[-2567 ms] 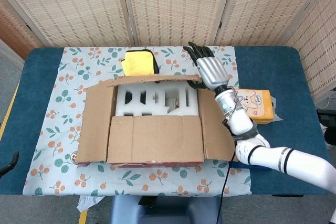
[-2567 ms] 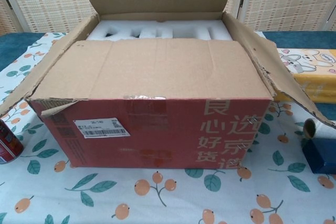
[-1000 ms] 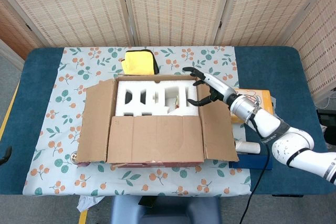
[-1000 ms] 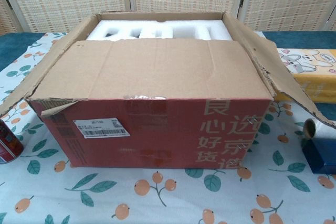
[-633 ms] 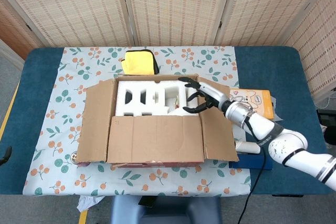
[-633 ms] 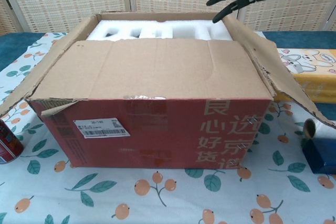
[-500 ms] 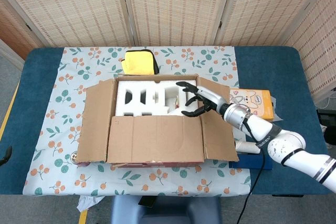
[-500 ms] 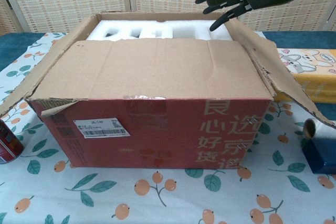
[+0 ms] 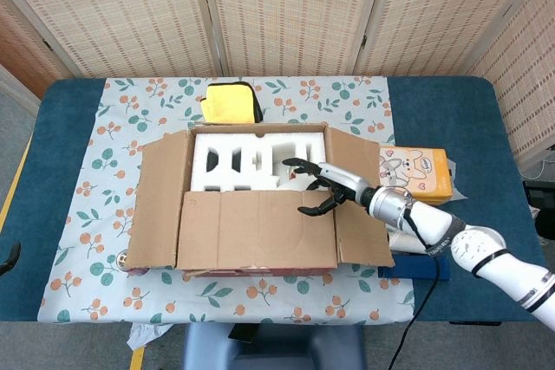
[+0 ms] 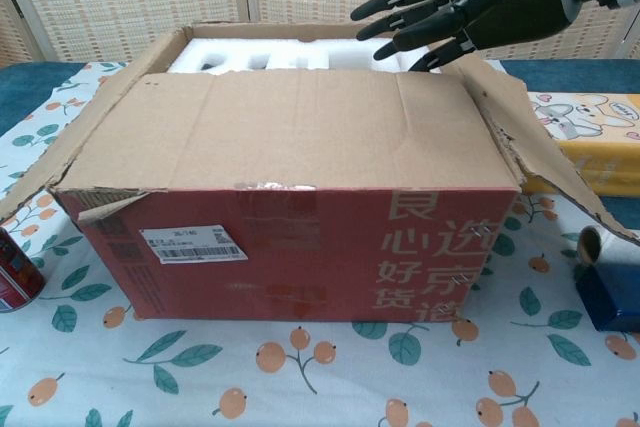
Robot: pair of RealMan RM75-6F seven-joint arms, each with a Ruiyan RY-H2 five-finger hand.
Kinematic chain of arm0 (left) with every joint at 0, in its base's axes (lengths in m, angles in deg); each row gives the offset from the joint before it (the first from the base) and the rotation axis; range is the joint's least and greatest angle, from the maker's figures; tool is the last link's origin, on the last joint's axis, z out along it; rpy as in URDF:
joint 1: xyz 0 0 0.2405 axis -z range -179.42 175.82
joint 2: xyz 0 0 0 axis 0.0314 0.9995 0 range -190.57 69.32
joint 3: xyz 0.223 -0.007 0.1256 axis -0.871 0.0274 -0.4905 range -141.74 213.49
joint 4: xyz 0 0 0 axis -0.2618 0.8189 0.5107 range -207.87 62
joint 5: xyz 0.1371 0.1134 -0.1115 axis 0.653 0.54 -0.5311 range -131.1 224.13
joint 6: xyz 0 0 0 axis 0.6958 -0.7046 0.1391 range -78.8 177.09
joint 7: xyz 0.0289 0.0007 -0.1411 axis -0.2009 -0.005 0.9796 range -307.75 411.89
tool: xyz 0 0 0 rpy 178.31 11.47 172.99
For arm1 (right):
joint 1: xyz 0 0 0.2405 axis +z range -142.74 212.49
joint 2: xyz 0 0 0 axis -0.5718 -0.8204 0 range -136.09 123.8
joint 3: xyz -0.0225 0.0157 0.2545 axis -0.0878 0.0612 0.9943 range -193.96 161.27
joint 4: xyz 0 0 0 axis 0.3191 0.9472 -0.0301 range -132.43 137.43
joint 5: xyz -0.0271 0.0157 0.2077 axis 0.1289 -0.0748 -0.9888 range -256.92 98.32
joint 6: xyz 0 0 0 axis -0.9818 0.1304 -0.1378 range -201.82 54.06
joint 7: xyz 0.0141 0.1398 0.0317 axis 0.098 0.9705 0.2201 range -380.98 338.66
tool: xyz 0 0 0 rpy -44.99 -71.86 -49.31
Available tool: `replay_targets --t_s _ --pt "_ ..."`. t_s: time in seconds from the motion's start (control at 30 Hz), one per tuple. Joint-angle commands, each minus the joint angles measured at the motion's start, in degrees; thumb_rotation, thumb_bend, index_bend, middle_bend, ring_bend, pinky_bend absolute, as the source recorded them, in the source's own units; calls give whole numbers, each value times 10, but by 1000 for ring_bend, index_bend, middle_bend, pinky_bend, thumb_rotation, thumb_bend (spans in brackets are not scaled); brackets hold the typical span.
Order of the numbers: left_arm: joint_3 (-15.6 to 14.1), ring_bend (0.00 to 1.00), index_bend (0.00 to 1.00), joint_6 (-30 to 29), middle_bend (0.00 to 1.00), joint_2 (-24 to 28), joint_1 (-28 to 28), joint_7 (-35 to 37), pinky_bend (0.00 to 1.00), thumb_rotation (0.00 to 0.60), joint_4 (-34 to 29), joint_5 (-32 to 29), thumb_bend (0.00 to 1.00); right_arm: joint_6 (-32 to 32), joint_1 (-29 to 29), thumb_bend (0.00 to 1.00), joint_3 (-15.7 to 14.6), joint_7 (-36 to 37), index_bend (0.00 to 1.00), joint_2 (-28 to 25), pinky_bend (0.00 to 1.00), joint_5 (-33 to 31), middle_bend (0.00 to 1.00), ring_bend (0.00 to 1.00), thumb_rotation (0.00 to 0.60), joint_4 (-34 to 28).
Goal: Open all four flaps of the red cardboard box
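The red cardboard box [image 10: 300, 247] stands mid-table on the flowered cloth. Its left flap [image 9: 160, 197] and right flap [image 9: 357, 218] lie spread outward, and the far flap is folded back out of sight. The near flap [image 9: 256, 227] still lies flat over the front half, also seen as the near flap [image 10: 290, 127] in the chest view. White foam [image 9: 251, 162] fills the uncovered back half. My right hand [image 9: 319, 186] hovers with fingers spread, holding nothing, over the near flap's far right edge; in the chest view the right hand [image 10: 465, 12] shows just above it. Only a dark sliver of my left hand [image 9: 7, 257] shows at the frame edge.
A yellow tissue box [image 9: 418, 172] lies right of the box. A blue object [image 10: 612, 292] with a cardboard tube [image 10: 590, 243] sits at the front right. A red can [image 10: 15, 272] stands by the box's front left corner. A yellow item [image 9: 230, 103] lies behind the box.
The far flap, upright 2.6 s ago, has gone down behind the box. My right hand has come from the far right corner toward me and leftward, down to the near flap's edge.
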Motion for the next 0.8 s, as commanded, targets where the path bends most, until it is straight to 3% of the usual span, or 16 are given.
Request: replay_targets --t_s 0.03,0.4,0.8 --pt "0 0 0 0 9 0 0 -1 9 600 0 0 393 14 -8 385 9 -23 0 4 296 -22 0 0 600 1" --pt "-1 0 0 2 10 0 2 -5 9 600 0 1 393 20 -46 385 53 -76 0 -7 296 -76 0 0 600 -34" --pt "-3 0 0 1 10 -2 2 -15 11 600 -2 4 393 -25 -127 384 104 -111 0 -65 335 -88 0 0 600 -186"
